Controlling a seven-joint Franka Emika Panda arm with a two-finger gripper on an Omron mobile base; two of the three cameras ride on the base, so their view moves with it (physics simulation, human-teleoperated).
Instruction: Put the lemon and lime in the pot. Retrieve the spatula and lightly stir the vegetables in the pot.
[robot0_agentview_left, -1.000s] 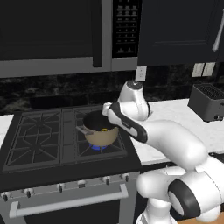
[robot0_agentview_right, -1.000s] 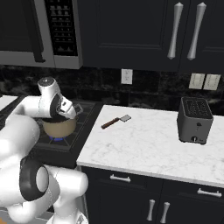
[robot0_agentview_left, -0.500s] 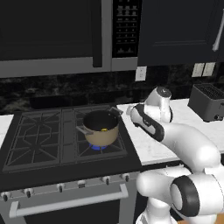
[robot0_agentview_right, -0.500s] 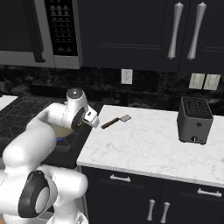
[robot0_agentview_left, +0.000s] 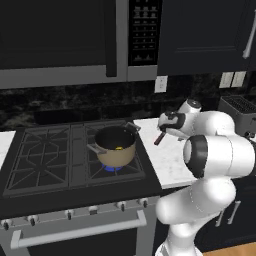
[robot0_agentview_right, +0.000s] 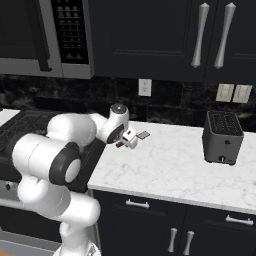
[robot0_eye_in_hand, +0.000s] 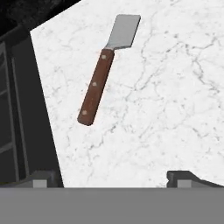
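The round tan-beige pot (robot0_agentview_left: 116, 148) with dark inside and grey side handles stands on the front right burner of the black stove (robot0_agentview_left: 45, 159), and the small yellow lemon (robot0_agentview_left: 119, 148) lies inside it. The spatula (robot0_eye_in_hand: 104, 70) with brown wooden handle and grey metal blade lies flat on the white marble bench (robot0_agentview_right: 175, 170), near its left edge beside the stove. The fingers (robot0_eye_in_hand: 112, 179) hang above it, spread wide and holding nothing.

The light is soft and even. The white surface (robot0_agentview_right: 170, 165) looks bright, and the cupboards (robot0_agentview_right: 165, 35) look very dark. Shadows are faint. The pictures look a bit blocky, with no glare.
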